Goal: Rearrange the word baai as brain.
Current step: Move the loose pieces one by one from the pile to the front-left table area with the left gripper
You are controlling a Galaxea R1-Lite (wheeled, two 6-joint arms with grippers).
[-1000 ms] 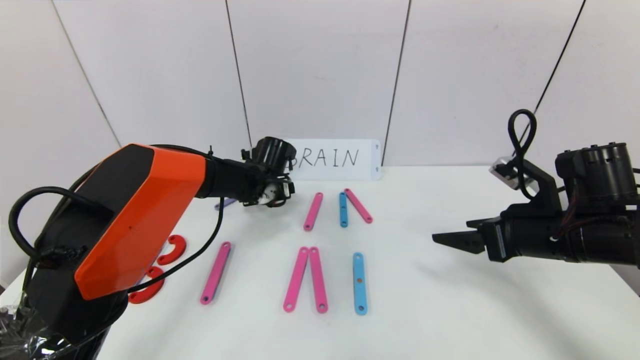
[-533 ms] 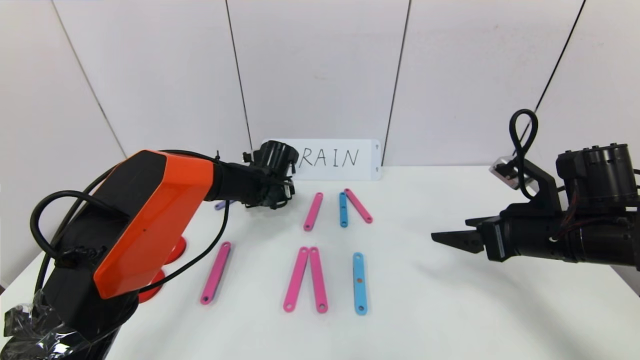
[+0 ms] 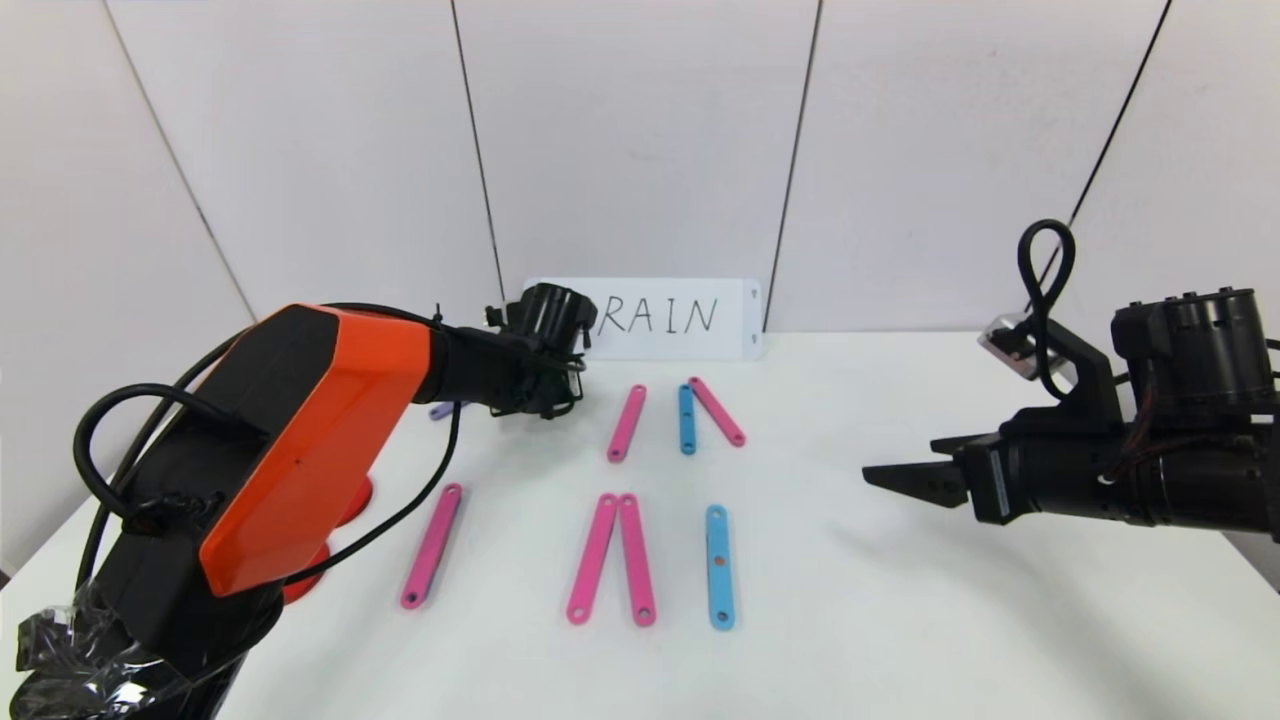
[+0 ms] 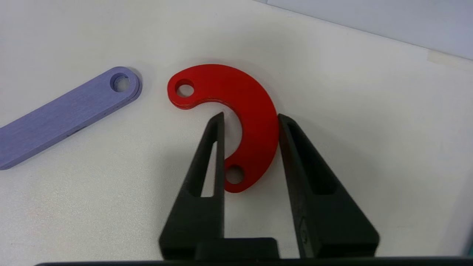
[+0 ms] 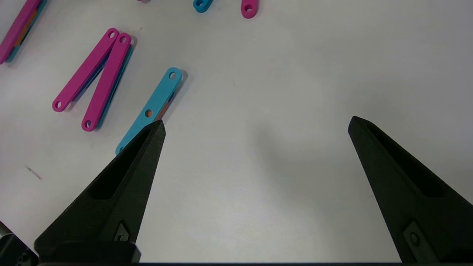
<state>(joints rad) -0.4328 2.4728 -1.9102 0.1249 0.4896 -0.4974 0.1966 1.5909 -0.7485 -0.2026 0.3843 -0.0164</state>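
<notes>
2 black fingers (image 4: 216,147) of the left gripper (image 4: 249,122) are seen clamped across 1 limb of a red curved piece (image 4: 255,118), lying flat at the table's (image 3: 900,620) far left beside a lilac bar (image 4: 66,114). Its open side is turned toward that bar. The right gripper (image 5: 255,125) is held spread wide, well apart, above bare table near a light-blue bar (image 5: 155,103).
</notes>
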